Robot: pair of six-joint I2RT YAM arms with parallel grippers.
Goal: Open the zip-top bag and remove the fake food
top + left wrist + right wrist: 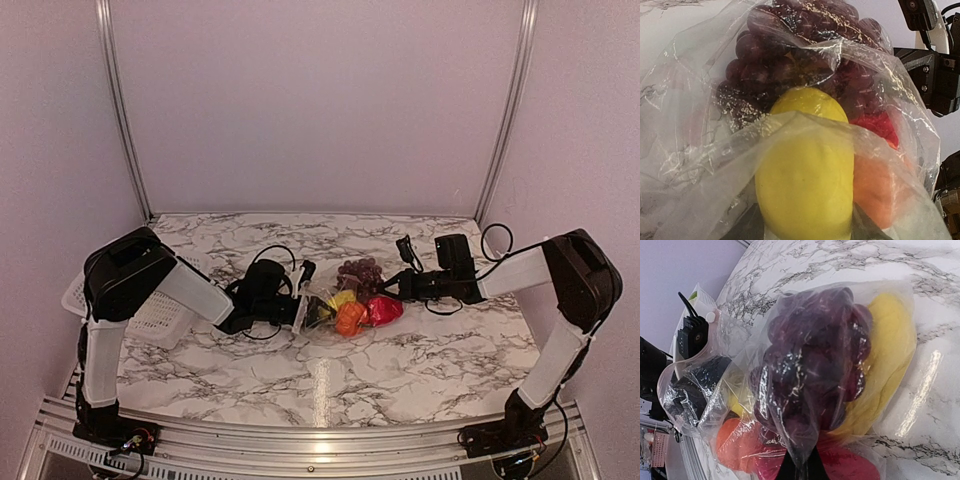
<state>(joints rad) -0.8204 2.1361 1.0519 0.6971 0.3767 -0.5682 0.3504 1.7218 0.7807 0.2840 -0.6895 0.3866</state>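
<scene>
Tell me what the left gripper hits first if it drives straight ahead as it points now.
Most likely the film of the clear crinkly plastic zip-top bag, with the yellow oval plastic toy fruit right behind it, straight ahead of the left gripper. Depth is unclear; it may be touching.

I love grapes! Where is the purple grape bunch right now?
Top view, centre: the grape bunch lies inside the zip-top bag, just behind the yellow piece and orange piece.
</scene>
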